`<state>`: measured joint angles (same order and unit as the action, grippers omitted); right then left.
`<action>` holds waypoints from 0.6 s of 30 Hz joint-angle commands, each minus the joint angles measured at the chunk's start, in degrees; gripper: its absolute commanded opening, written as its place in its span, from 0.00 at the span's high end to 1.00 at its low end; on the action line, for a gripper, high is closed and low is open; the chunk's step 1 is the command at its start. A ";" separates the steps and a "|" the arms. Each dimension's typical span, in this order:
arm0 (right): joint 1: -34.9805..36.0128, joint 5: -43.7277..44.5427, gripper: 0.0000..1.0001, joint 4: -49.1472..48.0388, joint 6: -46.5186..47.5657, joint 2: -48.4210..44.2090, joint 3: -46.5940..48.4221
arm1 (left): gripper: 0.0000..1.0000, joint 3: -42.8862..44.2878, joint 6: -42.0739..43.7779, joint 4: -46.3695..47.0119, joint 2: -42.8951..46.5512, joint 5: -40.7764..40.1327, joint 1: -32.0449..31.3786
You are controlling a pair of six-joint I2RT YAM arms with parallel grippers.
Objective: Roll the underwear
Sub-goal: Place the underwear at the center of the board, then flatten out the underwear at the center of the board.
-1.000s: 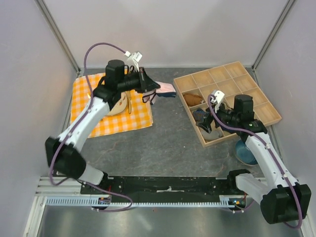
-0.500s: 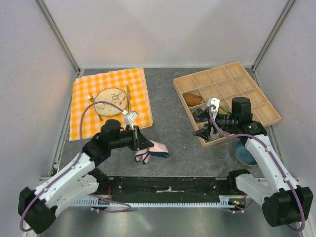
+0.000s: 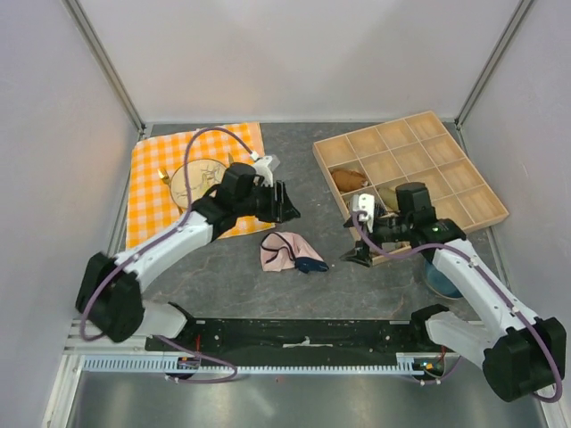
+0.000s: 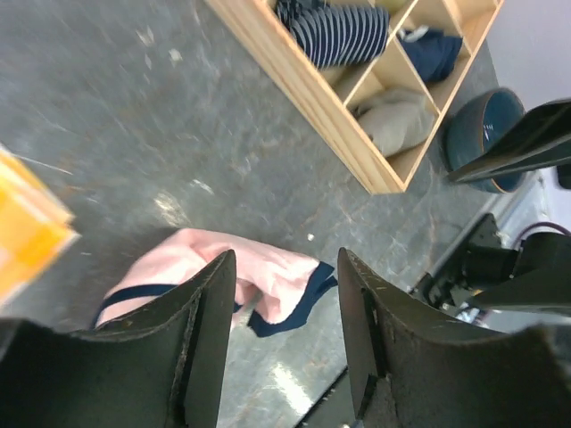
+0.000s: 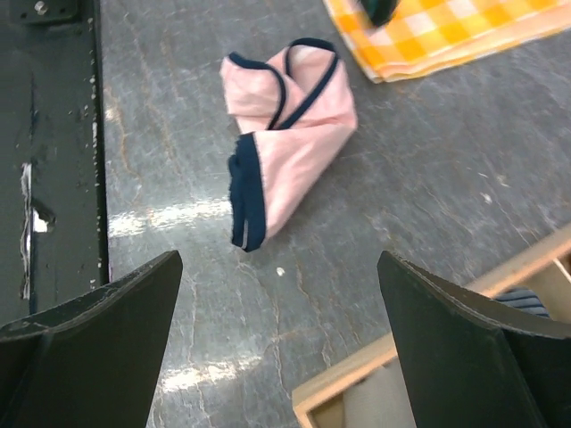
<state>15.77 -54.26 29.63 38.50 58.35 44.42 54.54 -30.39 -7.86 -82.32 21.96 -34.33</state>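
The underwear [image 3: 282, 251] is a pale pink brief with dark navy edging. It lies crumpled on the grey table, just in front of the checked cloth's near corner. My left gripper [image 3: 289, 203] hovers above and behind it, open, with nothing between its fingers. In the left wrist view the underwear [image 4: 268, 267] shows on the table below the gap of the left gripper [image 4: 285, 259]. My right gripper [image 3: 356, 242] stands wide open to the right of the underwear. In the right wrist view the underwear [image 5: 294, 134] lies ahead of the right gripper [image 5: 278, 260].
A wooden compartment tray [image 3: 375, 129] at the right holds rolled garments, among them a brown one [image 3: 350, 179] and a blue-striped one [image 4: 339, 31]. A blue bowl [image 3: 442, 278] sits near the tray's front corner. An orange checked cloth [image 3: 152, 192] carries a plate [image 3: 198, 175] with cutlery.
My left gripper carried the underwear from the back to the table's front, let go of it, and pulled back toward the cloth. My right gripper moved left, toward the underwear.
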 commanded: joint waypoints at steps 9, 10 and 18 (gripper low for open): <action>23.95 23.75 0.02 -3.09 -0.09 17.49 9.97 | 0.44 -15.78 4.92 -9.56 25.46 -8.59 -2.92; 24.74 24.02 0.03 -2.91 -0.35 18.89 11.02 | 0.44 -16.74 4.21 -8.33 25.37 -8.77 -3.81; 31.16 26.39 0.02 -5.28 -0.98 26.73 13.32 | 0.45 -21.58 1.39 -2.16 20.37 -12.11 -7.60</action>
<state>44.58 -30.61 26.39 37.65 83.42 56.51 33.65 -26.02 -15.68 -60.03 12.12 -40.66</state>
